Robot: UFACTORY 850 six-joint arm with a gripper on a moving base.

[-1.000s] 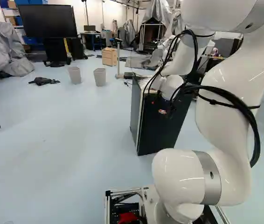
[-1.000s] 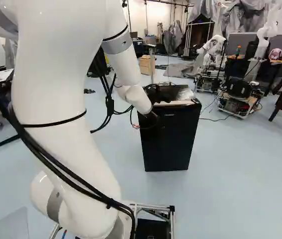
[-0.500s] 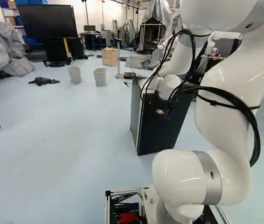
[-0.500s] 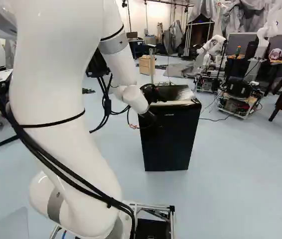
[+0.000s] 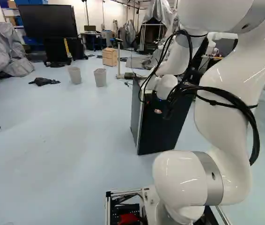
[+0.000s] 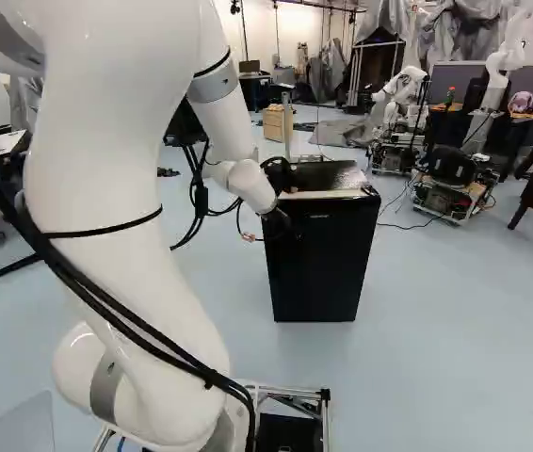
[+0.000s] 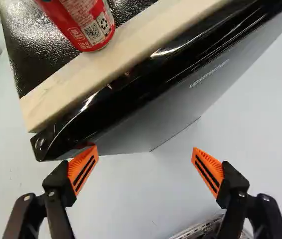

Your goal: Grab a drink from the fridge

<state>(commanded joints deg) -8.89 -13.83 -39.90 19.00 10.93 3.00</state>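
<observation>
Red-and-white metal drink can (image 7: pixel 83 22) stands on the compact black fridge (image 6: pixel 328 278); black two-fingered gripper (image 6: pixel 281 224) released

The can is upright on the fridge's dark, textured top, close to the front edge, its base at the inner border of a pale, wood-coloured strip (image 7: pixel 64 89) that runs along that edge. It stands towards the front corner that is the left one in the right base view. The fridge door is closed, its glossy black upper edge (image 7: pixel 146 82) just in front of the strip.

The gripper is at that same front corner, its two fingers spread wide with nothing grasped. In the wrist view, one orange pad (image 7: pixel 83 169) overlaps the lower side of the door's corner; whether they touch cannot be told. The other pad is well apart from the door, with pale floor (image 7: pixel 141 199) behind it. The can is ahead of the gripper, not between the fingers.

The curved white arm (image 5: pixel 226 112) reaches forward to the fridge, black cables looping along it. Beyond, on the floor, are two grey bins (image 5: pixel 100 78) and a light wooden drawer unit (image 5: pixel 109 56).
</observation>
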